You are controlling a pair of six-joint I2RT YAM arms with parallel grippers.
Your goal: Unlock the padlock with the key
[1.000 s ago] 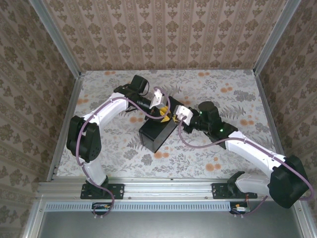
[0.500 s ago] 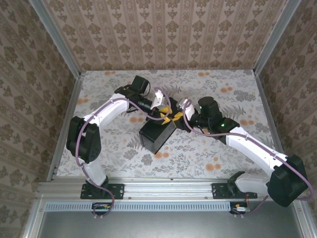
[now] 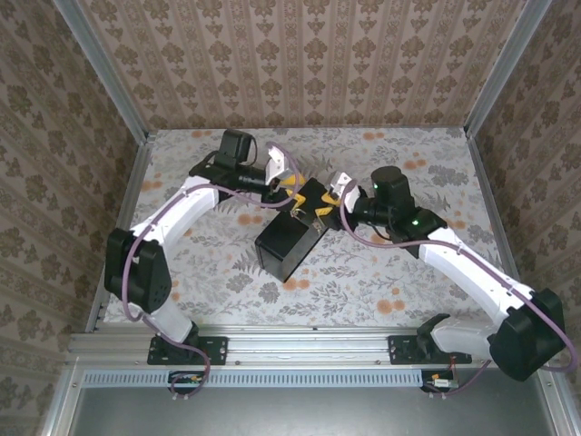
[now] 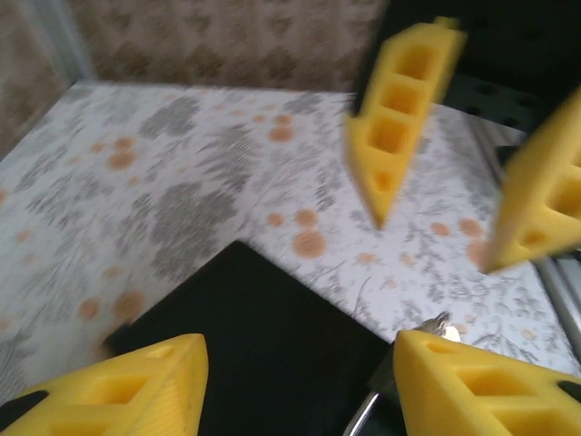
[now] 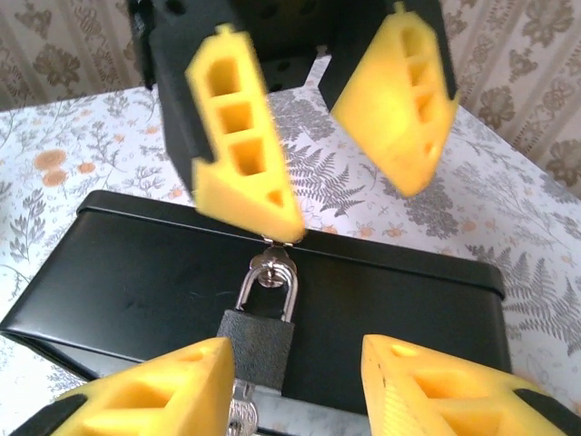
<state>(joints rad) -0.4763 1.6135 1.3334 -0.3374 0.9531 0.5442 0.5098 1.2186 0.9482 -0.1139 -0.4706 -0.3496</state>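
Observation:
The black padlock (image 5: 260,349) hangs by its silver shackle (image 5: 270,287) from the hasp on the black box (image 5: 136,282). The silver key (image 5: 239,420) shows at the lock's lower end. My right gripper (image 5: 295,356) is open just in front of the lock, and its yellow fingers (image 5: 150,400) hold nothing. My left gripper (image 4: 300,350) is open too, above the far side of the box (image 4: 263,345), with a bit of silver metal (image 4: 440,325) by its right finger. From above, the left gripper (image 3: 292,187) and the right gripper (image 3: 332,198) face each other over the box (image 3: 286,245).
The box lies at an angle mid-table on the flowered cloth (image 3: 408,272). Patterned walls (image 3: 300,64) close the table in at the back and both sides. The left gripper's fingers (image 5: 245,154) hang close above the lock in the right wrist view.
Both grippers have opened and drawn back from the padlock. The left arm has moved toward the back left, the right gripper up. The lock stays on the box.

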